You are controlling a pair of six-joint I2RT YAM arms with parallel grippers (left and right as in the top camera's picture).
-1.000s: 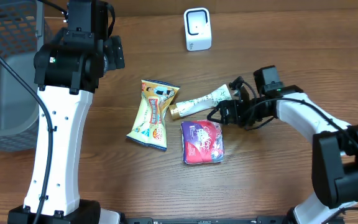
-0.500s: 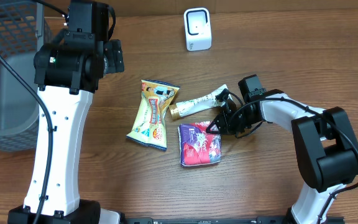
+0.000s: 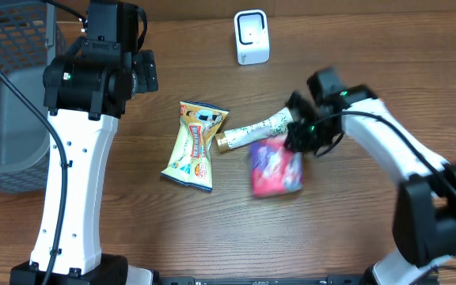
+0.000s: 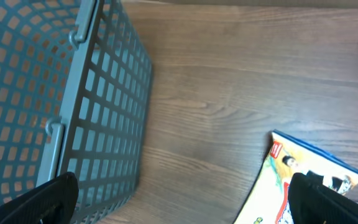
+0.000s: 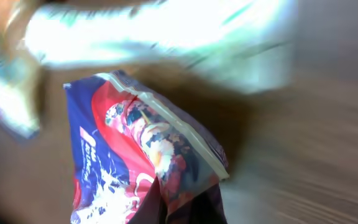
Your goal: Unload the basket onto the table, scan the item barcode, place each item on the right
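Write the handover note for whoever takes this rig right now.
Left gripper: open, empty, near the basket.
Right gripper: shut on the red pouch, next to the tube.
Yellow pack lies on the table; scanner stands at the far edge.
Done: pouch gripped.
Left: carry it to the scanner and show its barcode, which is not visible yet.

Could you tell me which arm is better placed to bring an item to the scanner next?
Right. The right fingers are shut on the red pouch and could likely carry it to the white scanner. The left fingers are open and empty beside the grey basket.
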